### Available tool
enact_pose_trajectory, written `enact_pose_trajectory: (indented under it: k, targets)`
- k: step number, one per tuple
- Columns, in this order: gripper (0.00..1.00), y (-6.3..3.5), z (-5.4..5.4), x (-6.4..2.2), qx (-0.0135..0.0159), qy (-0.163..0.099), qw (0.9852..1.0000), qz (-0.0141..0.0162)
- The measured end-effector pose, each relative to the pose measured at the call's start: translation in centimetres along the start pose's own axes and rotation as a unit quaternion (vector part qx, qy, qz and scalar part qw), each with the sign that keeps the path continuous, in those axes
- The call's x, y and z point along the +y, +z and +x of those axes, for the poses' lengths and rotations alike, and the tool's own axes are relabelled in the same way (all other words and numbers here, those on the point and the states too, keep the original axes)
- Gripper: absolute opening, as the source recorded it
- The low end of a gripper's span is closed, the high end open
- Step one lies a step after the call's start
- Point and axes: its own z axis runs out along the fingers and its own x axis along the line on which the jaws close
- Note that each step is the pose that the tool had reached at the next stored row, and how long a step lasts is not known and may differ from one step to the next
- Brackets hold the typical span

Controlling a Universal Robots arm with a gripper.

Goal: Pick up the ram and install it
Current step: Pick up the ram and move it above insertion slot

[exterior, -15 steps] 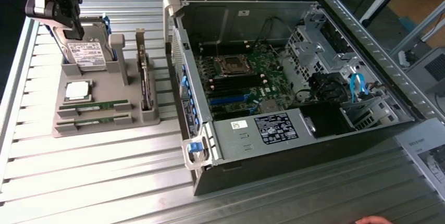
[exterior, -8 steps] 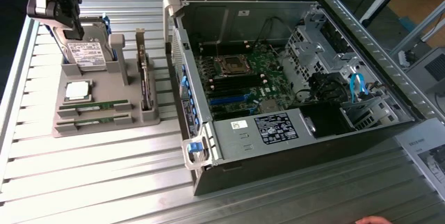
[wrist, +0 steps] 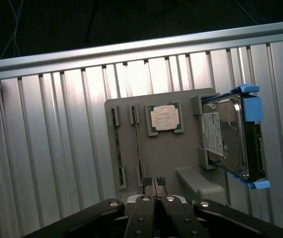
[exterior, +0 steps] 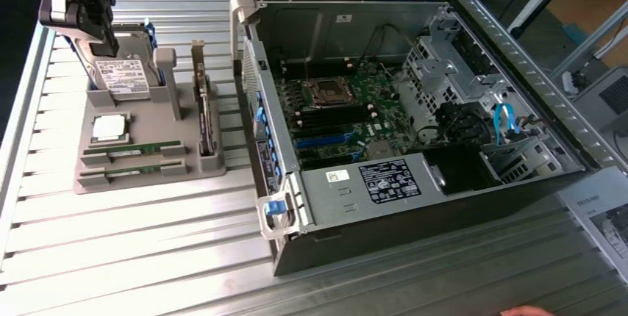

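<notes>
Two green ram sticks lie side by side in slots of the grey holder tray [exterior: 147, 184], one ram [exterior: 131, 151] behind the other ram [exterior: 126, 173]. In the wrist view they show edge-on as one thin ram [wrist: 115, 148] and a second ram [wrist: 138, 148]. My gripper [exterior: 93, 29] hangs above the near part of the tray, by the ram sticks. In the wrist view the gripper [wrist: 155, 183] is shut, fingertips pressed together and holding nothing. The open computer case [exterior: 412, 110] lies at the exterior view's right with its motherboard [exterior: 339, 117] exposed.
On the tray also sit a square silver processor [exterior: 108, 127], a hard drive with blue rails [wrist: 231, 136] and a dark expansion card standing on edge [exterior: 204, 110]. The ribbed metal table [exterior: 128, 257] stretches in front. A printed sheet [exterior: 604, 220] lies at the exterior view's right edge.
</notes>
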Motion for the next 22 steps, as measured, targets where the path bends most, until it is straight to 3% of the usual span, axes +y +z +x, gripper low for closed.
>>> enact_pose_trajectory:
  k: [7, 10, 22]
  targets:
    - [0.11, 0.00, 0.03, 0.00, 0.0000, 0.000, 1.0000, 0.0000]
    - [0.24, -0.01, 0.03, 0.00, 0.0000, 0.000, 1.0000, 0.0000]
    - [0.24, 0.18, 0.03, -0.01, 0.0000, 0.000, 1.0000, 0.0000]
